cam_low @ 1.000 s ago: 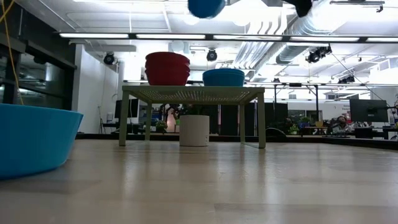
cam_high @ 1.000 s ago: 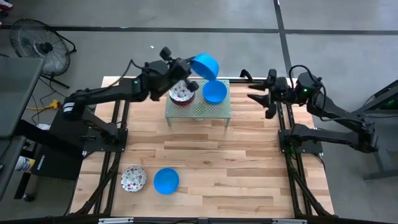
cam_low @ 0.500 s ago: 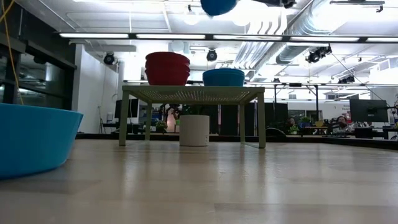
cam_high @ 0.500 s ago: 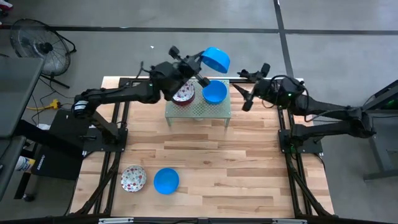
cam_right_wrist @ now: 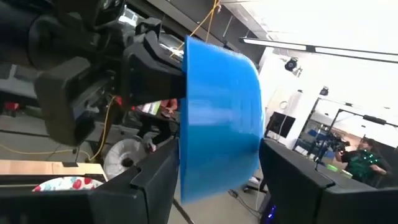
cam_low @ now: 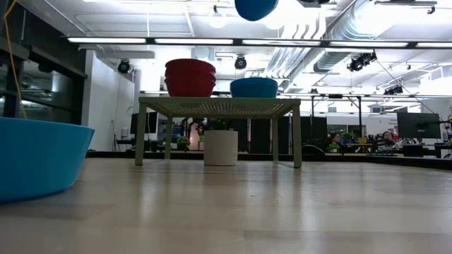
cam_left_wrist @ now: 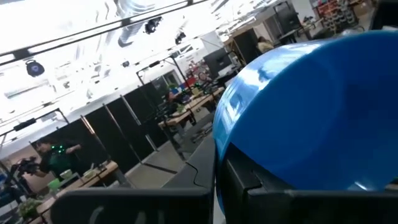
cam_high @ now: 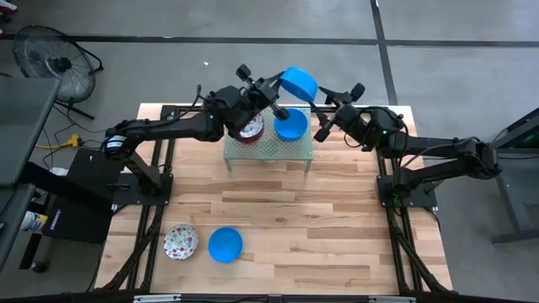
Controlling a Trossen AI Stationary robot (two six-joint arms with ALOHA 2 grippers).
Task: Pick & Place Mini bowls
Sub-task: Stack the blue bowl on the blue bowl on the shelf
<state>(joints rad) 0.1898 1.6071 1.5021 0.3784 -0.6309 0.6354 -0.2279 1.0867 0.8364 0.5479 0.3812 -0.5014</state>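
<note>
My left gripper (cam_high: 274, 94) holds one blue mini bowl (cam_high: 298, 83) high above the pale green rack (cam_high: 269, 150), the bowl tipped on its side. My right gripper (cam_high: 322, 114) is open just right of it. In the right wrist view its fingers stand on either side of the bowl (cam_right_wrist: 217, 118); whether they touch it I cannot tell. A stack of blue bowls (cam_high: 290, 124) and a stack of white floral bowls (cam_high: 247, 128) sit on the rack top. One floral bowl (cam_high: 180, 241) and one blue bowl (cam_high: 225, 245) rest on the table near its near edge. My left gripper is shut on the blue bowl at its rim (cam_right_wrist: 184, 74), coming level from the table's left. One finger (cam_left_wrist: 239, 180) lies against the bowl's outer wall; the other is inside the bowl. The bowl is lifted clear, mouth turned toward the left arm.
The rack stands on legs at the table's far middle, and a white cylinder (cam_low: 221, 147) shows beneath it. The big blue shape (cam_low: 39, 159) close to the low camera is the near blue bowl. Bare wood (cam_high: 337, 219) lies between the rack and the near edge.
My left gripper has carried the blue bowl toward the table's right and a little farther, above the rack. My right gripper has moved left toward the bowl, staying open, until its fingers flank it.
</note>
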